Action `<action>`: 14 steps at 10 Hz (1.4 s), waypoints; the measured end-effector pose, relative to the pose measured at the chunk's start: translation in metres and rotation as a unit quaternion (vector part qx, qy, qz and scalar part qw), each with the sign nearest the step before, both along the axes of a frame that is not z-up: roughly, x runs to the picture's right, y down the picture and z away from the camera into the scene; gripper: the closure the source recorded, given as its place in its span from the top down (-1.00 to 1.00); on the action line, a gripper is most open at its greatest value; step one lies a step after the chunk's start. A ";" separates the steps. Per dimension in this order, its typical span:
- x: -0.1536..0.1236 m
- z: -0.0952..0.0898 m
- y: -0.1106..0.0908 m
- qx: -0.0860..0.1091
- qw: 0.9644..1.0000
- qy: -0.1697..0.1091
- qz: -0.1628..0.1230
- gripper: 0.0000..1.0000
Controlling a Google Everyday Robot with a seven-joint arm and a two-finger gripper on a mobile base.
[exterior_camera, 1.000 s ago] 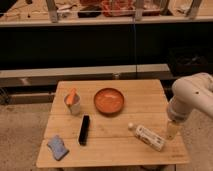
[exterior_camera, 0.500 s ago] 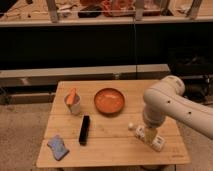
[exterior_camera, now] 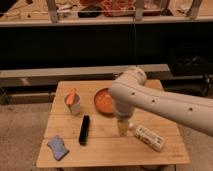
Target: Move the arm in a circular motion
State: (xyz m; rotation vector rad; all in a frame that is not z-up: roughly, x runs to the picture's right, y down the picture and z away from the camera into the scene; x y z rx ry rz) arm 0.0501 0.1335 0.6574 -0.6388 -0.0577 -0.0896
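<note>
Cloth (exterior_camera: 57,147) and bottle (exterior_camera: 148,137) lie at bench (exterior_camera: 110,152) front. Claw (exterior_camera: 122,127) hangs mid-bench just beside the bottle; its opening cannot be told. Arm (exterior_camera: 155,102) crosses before the bowl (exterior_camera: 102,102), judged mid-circle; next move calls for curving onward, clear of both.

Thick cream-white arm (exterior_camera: 165,102), tubular segments, rounded joint, small dark dots, yellowish end effector (exterior_camera: 123,128) at tip
</note>
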 end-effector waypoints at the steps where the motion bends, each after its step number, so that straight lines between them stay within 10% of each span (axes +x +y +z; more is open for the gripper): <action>1: -0.012 0.010 -0.016 0.000 1.000 -0.007 -0.014 0.60; 8: 0.022 0.099 -0.148 -0.008 1.000 0.016 -0.022 0.60; 14: 0.136 0.122 -0.146 -0.044 0.996 0.058 0.047 0.60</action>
